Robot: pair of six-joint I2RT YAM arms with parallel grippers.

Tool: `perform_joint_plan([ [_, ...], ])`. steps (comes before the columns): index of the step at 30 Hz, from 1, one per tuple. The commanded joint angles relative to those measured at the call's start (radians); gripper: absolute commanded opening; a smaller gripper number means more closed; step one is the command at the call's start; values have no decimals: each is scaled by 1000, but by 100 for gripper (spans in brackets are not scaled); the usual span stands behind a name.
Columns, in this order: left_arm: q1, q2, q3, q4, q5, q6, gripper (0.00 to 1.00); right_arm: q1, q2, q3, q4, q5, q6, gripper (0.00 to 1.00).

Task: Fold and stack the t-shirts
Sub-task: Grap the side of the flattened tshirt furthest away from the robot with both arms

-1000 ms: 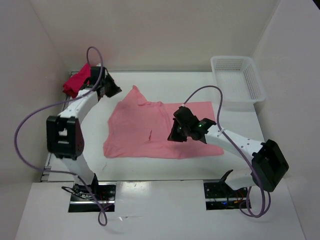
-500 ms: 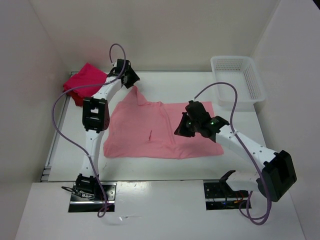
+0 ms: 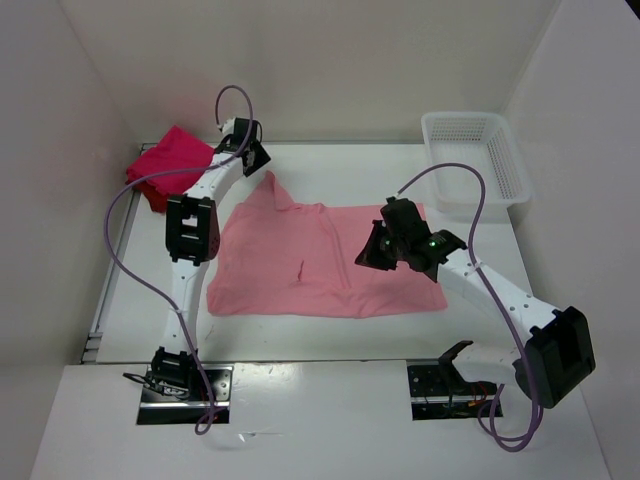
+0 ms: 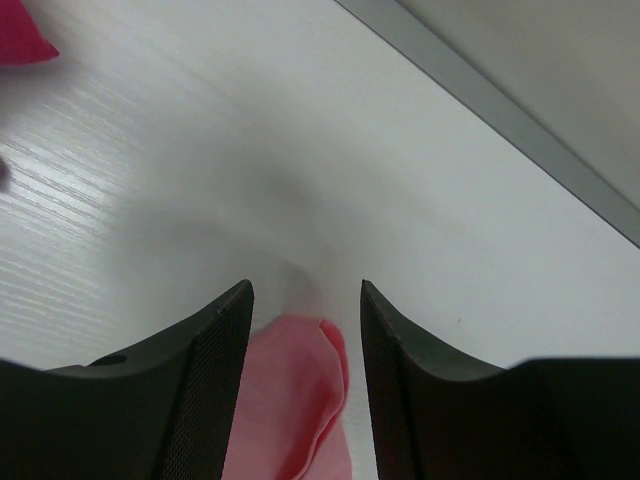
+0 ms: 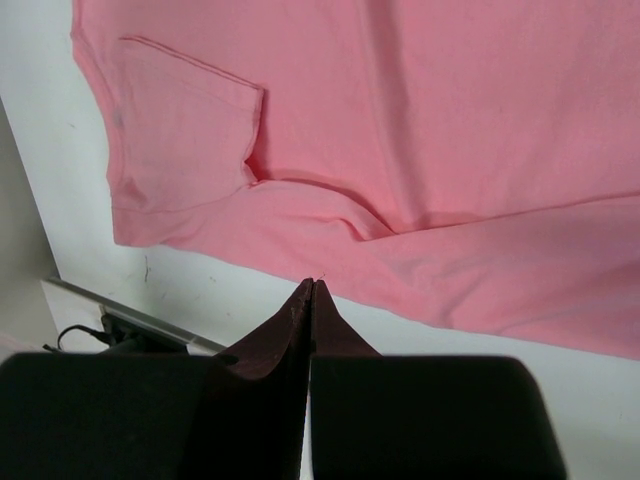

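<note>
My left claw [image 3: 250, 158] hangs released over the far corner [image 3: 270, 180] of the pink shirt [image 3: 300, 262], which lies spread on the table [image 3: 320, 338], with the red shirts [image 3: 168, 165] heaped far left. The right claw [image 3: 372, 256] is clenched on nothing above the pink shirt's right half. Left wrist: the corner [image 4: 300, 400] shows between the parted fingers [image 4: 215, 350], unpinched, so I'd drop straight down and close only once cloth sits well inside. Right wrist: a sleeve [image 5: 185, 130] lies flat; I'd open that claw before reaching for an edge.
</note>
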Motion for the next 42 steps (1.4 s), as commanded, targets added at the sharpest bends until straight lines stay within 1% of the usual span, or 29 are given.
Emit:
perform_joint_plan([
  [1,2,-17,-10,8,-25,40,55,-5,-7,10,11,-15,-25,1],
  [8,-29,18,34,8,4,60,53,-5,12,10,20,-24,-26,1],
  [10,-29,29,45,8,4,60,50,-5,12,10,20,-24,-26,1],
  [13,-38,40,45,8,14,60,48,-5,12,10,20,-24,-26,1],
  [17,-38,49,45,8,1,51,44,-5,12,10,20,-15,-35,1],
  [20,-38,60,56,-10,-8,51,44,-14,12,10,20,-15,-35,2],
  [23,-38,69,65,-10,-22,51,48,-14,12,10,20,-24,-35,2],
  [27,-38,69,76,-10,-31,41,47,-14,12,1,20,-24,-35,2],
  [29,-38,69,76,-10,-31,41,41,-14,12,1,20,-24,-35,2],
  [30,-38,78,76,-10,-31,41,33,-14,12,1,20,-24,-45,2],
  [34,-38,78,76,-20,-31,41,16,-49,12,1,20,-24,-56,5],
  [35,-38,78,76,-20,-31,41,10,-81,12,1,9,-24,-67,6],
  [37,-38,78,76,-20,-31,41,4,-123,2,12,0,-24,-85,8],
  [39,-38,69,76,-20,-31,41,0,-178,2,44,-11,-10,-99,15],
  [41,-38,55,65,-20,-40,41,0,-209,16,78,-11,14,-111,21],
  [42,-38,32,53,-10,-40,41,0,-232,25,87,-20,40,-111,26],
])
